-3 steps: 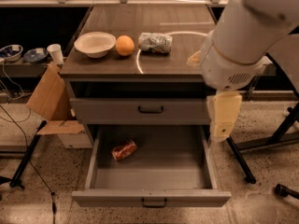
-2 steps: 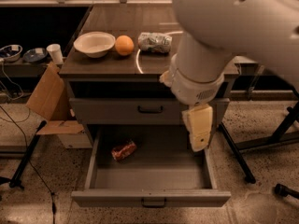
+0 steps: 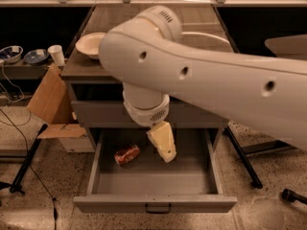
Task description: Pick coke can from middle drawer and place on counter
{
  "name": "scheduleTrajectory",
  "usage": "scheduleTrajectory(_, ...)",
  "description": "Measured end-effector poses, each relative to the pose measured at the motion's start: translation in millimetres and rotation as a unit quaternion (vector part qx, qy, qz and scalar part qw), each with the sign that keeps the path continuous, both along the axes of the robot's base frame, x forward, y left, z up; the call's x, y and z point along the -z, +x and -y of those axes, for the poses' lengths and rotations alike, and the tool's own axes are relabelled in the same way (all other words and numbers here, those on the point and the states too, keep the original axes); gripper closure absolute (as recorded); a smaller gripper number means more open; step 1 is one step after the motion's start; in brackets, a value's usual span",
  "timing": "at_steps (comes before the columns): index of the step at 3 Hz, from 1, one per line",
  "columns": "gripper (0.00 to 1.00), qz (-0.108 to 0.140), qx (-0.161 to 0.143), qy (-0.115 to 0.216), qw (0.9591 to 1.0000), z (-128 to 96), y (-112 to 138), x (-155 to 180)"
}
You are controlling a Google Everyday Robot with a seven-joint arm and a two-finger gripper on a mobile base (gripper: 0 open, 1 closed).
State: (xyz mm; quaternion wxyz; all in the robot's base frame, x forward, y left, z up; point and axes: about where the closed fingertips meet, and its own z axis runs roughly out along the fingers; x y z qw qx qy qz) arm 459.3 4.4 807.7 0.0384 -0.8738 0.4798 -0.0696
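The coke can (image 3: 127, 154) lay on its side in the open middle drawer (image 3: 153, 182), near the back and toward the left. Just beside it on the right, not touching it, hung the gripper (image 3: 166, 155), pointing down into the drawer. It was not possible to tell if the gripper was squeezed together or loose. The big white arm (image 3: 216, 90) hid most of the counter (image 3: 80, 65) above. A white bowl (image 3: 88, 44) sat on the counter, and a cardboard box (image 3: 48, 99) stood on the floor to the left.
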Motion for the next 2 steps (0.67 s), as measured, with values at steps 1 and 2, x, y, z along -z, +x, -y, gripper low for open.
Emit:
scheduleTrajectory(1, 0.0, 0.01, -0.034, -0.023, 0.9991, -35.4, 9.3, 29.9)
scheduleTrajectory(2, 0.0, 0.01, -0.034, -0.023, 0.9991, -35.5, 9.3, 29.9)
